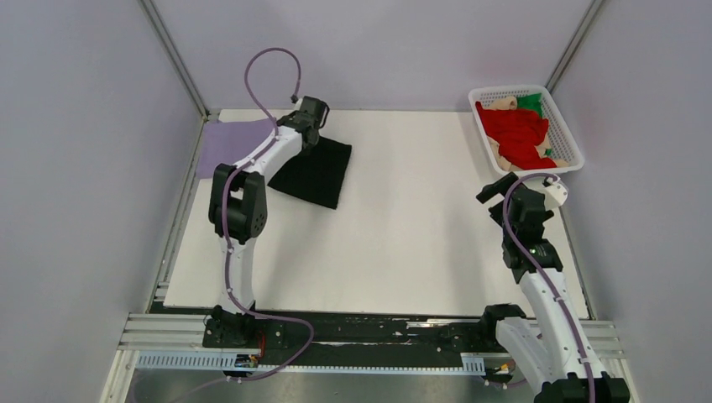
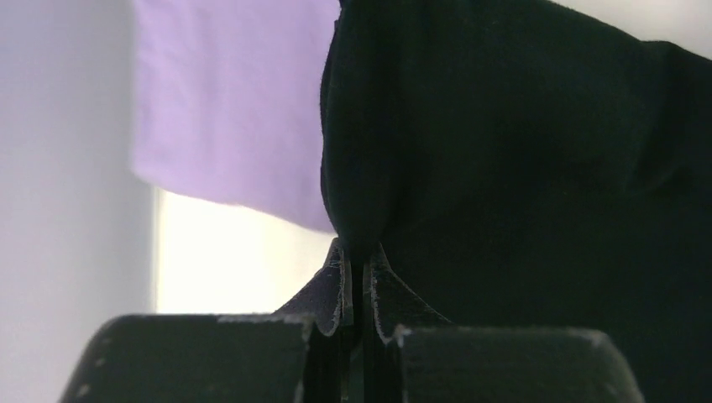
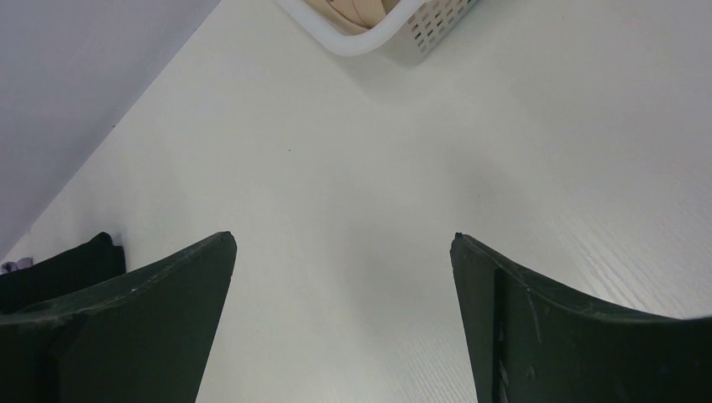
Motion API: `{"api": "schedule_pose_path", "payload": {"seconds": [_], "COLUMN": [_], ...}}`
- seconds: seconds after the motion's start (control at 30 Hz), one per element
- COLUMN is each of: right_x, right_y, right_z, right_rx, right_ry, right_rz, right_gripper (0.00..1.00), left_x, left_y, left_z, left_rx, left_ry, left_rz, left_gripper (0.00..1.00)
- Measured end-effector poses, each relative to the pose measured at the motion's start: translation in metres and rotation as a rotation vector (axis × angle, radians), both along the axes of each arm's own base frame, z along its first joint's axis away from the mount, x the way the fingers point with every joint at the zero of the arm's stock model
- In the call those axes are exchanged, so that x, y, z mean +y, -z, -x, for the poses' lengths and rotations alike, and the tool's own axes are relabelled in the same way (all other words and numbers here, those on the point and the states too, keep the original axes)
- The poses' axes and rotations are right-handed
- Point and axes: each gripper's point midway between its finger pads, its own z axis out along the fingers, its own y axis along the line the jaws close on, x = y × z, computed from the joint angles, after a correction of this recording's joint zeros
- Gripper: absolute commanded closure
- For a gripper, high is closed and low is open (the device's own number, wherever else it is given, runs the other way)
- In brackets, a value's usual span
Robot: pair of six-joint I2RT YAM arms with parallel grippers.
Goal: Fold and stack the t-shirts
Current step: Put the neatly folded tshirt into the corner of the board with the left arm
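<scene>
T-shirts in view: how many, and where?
5. The black shirt far left on the table, pinched by the left gripper; lavender shirt left of it; red shirt, green shirt and beige shirt in the basket, which may hide more.

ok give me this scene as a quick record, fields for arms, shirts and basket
left gripper: shut on an edge of the black t-shirt
right gripper: open, empty, over the table
black t-shirt: folded, lying right of the lavender t-shirt
lavender t-shirt: flat, far left corner
white lattice basket: far right corner, holds red t-shirt, green t-shirt, beige t-shirt
stack: not yet made
</scene>
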Motion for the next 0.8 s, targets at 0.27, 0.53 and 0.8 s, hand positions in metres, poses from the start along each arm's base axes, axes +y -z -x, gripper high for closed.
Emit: {"api": "schedule_pose_path", "payload": {"seconds": [0.27,0.53,0.8], "right_x": [-0.009,-0.015,-0.015], "right_y": [0.005,0.011,0.018], "right_z": [0.0,0.0,-0.002], "right_rx": [0.023,0.047,0.076], "right_ry": [0.043,0.063,0.06], "right_rz": [0.031,0.051,0.061], "right_gripper": [0.0,0.0,0.0], "left_x": [0.069,0.099,0.105], "left_y": [-0.034,-0.08,-0.102], "left_z": [-0.05,-0.078,-0.079], "left_rx": [-0.075,-0.152,-0.142], "left_ry": [-0.035,-0.036,0.016], "left_rz": [-0.204,-0.323,-0.393], "left_gripper": [1.0,1.0,1.0]}}
